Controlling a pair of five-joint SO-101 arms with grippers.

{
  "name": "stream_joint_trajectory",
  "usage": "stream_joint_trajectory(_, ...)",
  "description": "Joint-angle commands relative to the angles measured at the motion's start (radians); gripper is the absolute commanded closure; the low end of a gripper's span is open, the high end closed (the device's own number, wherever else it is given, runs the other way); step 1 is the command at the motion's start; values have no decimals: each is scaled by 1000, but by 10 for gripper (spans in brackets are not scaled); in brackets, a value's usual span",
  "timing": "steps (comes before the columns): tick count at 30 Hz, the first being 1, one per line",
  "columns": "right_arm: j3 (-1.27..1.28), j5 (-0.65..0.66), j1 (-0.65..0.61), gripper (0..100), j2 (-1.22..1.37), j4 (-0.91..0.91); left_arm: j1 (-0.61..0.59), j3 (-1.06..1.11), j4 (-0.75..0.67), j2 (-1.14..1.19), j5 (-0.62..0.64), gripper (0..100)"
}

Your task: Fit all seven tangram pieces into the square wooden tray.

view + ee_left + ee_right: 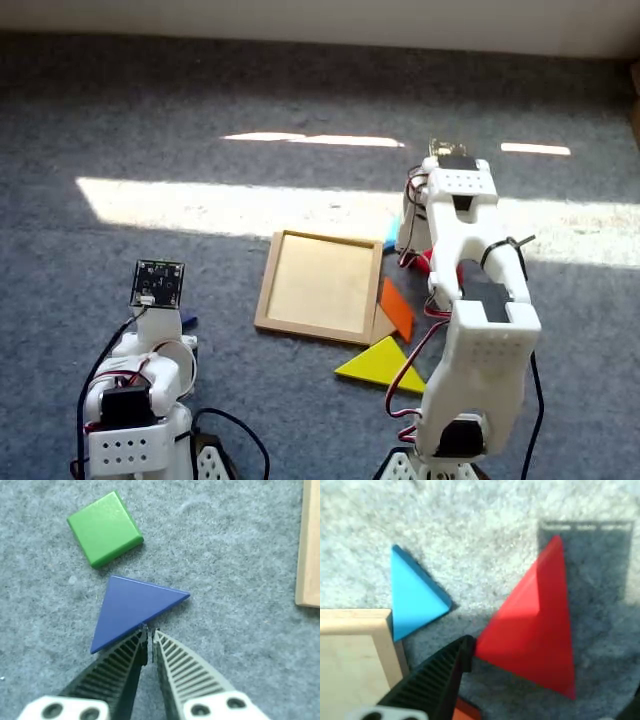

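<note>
The square wooden tray (320,285) lies on the grey carpet with nothing in it. My left gripper (149,631) is shut, and its tips touch the long edge of a dark blue triangle (134,606) lying flat. A green square (105,528) sits just beyond that triangle. My right gripper (550,675) is open over a red triangle (540,635), one black finger (440,680) at the triangle's corner. A light blue triangle (412,597) lies against the tray corner (355,650). Orange (397,308), tan (381,326) and yellow (380,362) pieces lie by the tray's right side.
The right arm (470,300) stretches over the carpet to the right of the tray, hiding part of the red piece (424,262). The left arm base (135,420) stands at the front left. A sunlit band (200,205) crosses the carpet behind the tray.
</note>
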Motion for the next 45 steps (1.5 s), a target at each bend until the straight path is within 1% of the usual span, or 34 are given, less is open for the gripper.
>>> stream_joint_trajectory(1, -5, 25, -38, 526, -25, 35, -13, 19, 8, -41, -6, 957)
stream_joint_trajectory(10, -5, 31, -30, 526, -24, 27, -13, 19, 8, -41, -6, 957)
stream_joint_trajectory(16, -5, 31, 13, 526, -21, -8, -13, 19, 8, -41, -6, 957)
stream_joint_trajectory(23, -5, 32, 12, 529, -21, -8, -13, 19, 8, -41, -6, 957)
stream_joint_trajectory(28, 27, 32, 13, 606, -21, -10, -13, 19, 8, -41, -6, 957)
stream_joint_trajectory(34, 38, 32, 18, 639, -21, -7, -13, 19, 8, -41, -6, 957)
stream_joint_trajectory(39, 38, 32, 18, 731, -21, -8, -13, 19, 8, -41, -6, 957)
stream_joint_trajectory(45, 38, 34, 18, 741, -21, -36, -13, 19, 8, -41, -6, 957)
